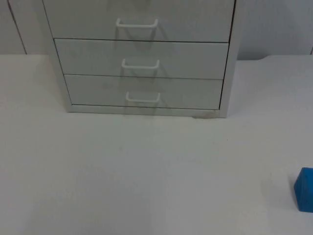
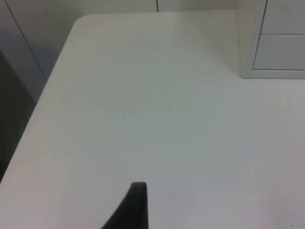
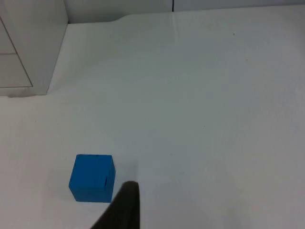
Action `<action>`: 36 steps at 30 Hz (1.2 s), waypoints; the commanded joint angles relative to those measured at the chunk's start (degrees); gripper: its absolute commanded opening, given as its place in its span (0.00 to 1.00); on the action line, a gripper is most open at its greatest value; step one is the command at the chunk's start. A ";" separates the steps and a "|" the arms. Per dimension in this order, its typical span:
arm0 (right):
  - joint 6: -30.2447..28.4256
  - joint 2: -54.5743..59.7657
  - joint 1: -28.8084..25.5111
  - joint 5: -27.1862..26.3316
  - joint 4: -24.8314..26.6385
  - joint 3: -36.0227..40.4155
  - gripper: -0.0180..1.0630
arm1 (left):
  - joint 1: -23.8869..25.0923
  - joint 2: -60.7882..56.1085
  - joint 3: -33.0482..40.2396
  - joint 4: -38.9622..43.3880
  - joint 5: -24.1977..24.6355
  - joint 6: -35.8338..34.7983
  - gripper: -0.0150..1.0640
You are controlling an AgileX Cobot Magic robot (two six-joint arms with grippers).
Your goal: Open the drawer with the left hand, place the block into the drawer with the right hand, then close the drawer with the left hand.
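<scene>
All drawers (image 1: pixel 142 58) shut at 12 o'clock on the tabletop (image 1: pixel 146 171); block (image 1: pixel 304 189) lies loose at 4 o'clock, right gripper (image 3: pixel 121 210) near it, left gripper (image 2: pixel 133 210) waiting; finger state untellable.

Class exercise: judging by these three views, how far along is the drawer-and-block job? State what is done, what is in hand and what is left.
Nothing looks done: all three drawers of the cabinet sit shut, and the blue block lies on the white table. Nothing is in hand: the left gripper hangs over bare table beside the cabinet, and the right gripper hangs close by the block. Opening a drawer, placing the block and closing all remain.
</scene>
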 commanded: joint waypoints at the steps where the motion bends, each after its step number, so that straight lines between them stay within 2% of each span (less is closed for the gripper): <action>1: 0.21 -0.16 -0.06 -0.18 0.31 0.11 0.99 | -0.39 -0.29 0.33 0.75 -0.20 0.26 0.98; 5: 0.21 -0.16 -0.06 -0.18 0.18 0.11 0.99 | -0.39 -0.29 0.33 3.11 -0.76 2.51 0.98; 17: 0.29 0.04 -0.06 -0.78 -0.94 -1.40 0.99 | -0.62 0.22 -0.16 2.46 -0.88 -0.16 0.98; 21: 0.03 3.93 -0.06 -2.24 -2.70 -4.34 0.99 | -0.62 4.75 -3.34 2.46 -3.52 -0.66 0.98; 25: 0.03 11.44 -0.06 -5.39 -3.22 -10.19 0.99 | -0.62 12.86 -9.93 3.59 -10.45 -2.66 0.98; 31: 0.16 16.68 -0.06 -11.61 -2.94 -13.62 0.99 | -0.62 20.69 -14.71 3.48 -13.10 -4.12 0.98; 36: 0.39 18.76 -0.06 -12.36 -2.94 -15.25 0.99 | -0.62 25.55 -17.15 3.48 -15.84 -4.02 0.98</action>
